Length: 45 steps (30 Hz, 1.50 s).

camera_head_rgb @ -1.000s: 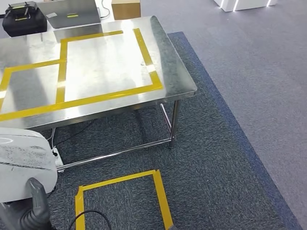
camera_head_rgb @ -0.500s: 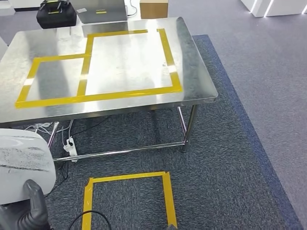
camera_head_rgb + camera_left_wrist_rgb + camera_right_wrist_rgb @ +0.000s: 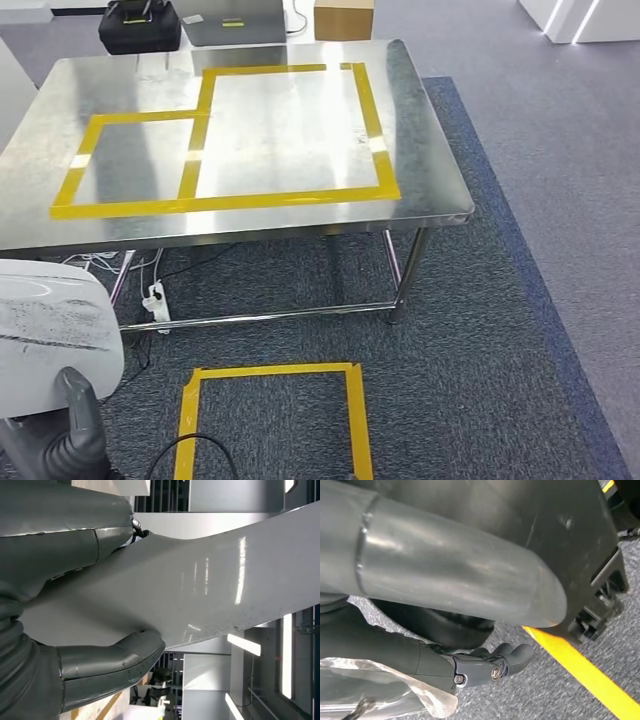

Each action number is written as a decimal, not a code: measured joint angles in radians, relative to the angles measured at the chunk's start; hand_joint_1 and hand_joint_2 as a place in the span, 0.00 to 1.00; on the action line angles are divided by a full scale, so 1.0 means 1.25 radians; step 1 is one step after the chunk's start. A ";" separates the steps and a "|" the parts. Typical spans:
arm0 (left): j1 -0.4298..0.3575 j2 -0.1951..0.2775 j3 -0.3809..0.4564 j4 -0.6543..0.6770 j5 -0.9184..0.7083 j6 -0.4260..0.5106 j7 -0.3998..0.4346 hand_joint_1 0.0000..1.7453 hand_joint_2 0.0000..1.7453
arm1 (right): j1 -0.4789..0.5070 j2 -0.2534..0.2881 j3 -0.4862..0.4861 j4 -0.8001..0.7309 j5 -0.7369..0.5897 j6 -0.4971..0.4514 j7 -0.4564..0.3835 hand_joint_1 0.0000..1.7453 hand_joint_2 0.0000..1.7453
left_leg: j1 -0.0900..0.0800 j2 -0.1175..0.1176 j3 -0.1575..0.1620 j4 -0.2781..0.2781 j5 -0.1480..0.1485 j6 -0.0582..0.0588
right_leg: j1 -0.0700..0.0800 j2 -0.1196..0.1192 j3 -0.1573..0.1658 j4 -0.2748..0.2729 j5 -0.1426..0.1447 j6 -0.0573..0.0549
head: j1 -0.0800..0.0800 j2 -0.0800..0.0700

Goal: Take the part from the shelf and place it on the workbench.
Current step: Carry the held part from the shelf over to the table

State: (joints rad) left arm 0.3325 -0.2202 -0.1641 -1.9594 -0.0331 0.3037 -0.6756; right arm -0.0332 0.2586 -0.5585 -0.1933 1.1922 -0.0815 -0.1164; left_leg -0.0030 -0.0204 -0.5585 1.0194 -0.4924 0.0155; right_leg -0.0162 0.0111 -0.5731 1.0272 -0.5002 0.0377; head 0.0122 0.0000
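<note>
The workbench (image 3: 430,170), a steel table on tubular legs, serves as the reference point. Its top carries yellow tape (image 3: 294,198) laid out as two adjoining rectangles, one large and one smaller. The bench stands on a dark carpet (image 3: 468,370) bordered in blue; lighter grey floor (image 3: 573,150) lies beyond that border, on the side away from the robot's left arm.

The part (image 3: 53,335), a broad white panel with dark scuff marks, sits on the near side of the workbench, below its top level and clear of it, at the robot's left. In the left wrist view the same part (image 3: 211,580) shows as a wide, smooth, curved sheet.

The left hand (image 3: 72,440) grips the part: the wrist view shows the thumb (image 3: 113,657) pressed against one face and fingers (image 3: 64,542) lying over the other, the panel clamped between them.

The right hand (image 3: 471,630) hangs low over the carpet beside a strip of floor tape; its dark fingers (image 3: 497,662) are curled inward. They hold nothing.

On the carpet in front of the workbench, a square outline of yellow tape (image 3: 272,375) is marked. Under the bench lie a white power strip (image 3: 157,298) and cables. Beyond its far edge sit a black case (image 3: 140,25), a grey laptop (image 3: 234,22) and a cardboard box (image 3: 343,20).
</note>
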 joint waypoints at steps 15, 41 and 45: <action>-0.006 -0.001 0.000 0.002 0.006 -0.018 0.000 1.00 1.00 | -0.003 0.008 0.000 0.000 -0.001 -0.006 0.002 0.00 0.00 | 0.004 0.013 -0.023 0.018 0.013 -0.010 | -0.001 -0.016 0.038 -0.009 -0.030 -0.008 | -0.006 0.000; -0.015 -0.004 -0.003 0.014 0.003 -0.018 0.000 1.00 1.00 | -0.012 0.026 0.000 0.000 -0.007 -0.008 0.012 0.00 0.00 | 0.014 0.007 -0.096 0.191 -0.056 -0.027 | -0.005 -0.011 0.047 -0.008 -0.031 -0.023 | -0.005 0.000; -0.018 -0.003 -0.004 0.017 0.003 -0.017 0.000 1.00 1.00 | -0.014 0.029 -0.001 0.000 -0.007 -0.008 0.011 0.00 0.00 | 0.008 0.014 -0.038 0.035 0.017 -0.018 | -0.004 -0.012 0.063 -0.013 -0.056 -0.004 | -0.008 0.000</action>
State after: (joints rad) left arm 0.3095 -0.2244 -0.1695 -1.9378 -0.0296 0.2821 -0.6756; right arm -0.0504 0.2943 -0.5592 -0.1933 1.1837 -0.0917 -0.1022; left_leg 0.0075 -0.0034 -0.6066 1.0633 -0.4712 -0.0068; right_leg -0.0210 -0.0034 -0.4949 1.0106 -0.5697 0.0324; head 0.0026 -0.0004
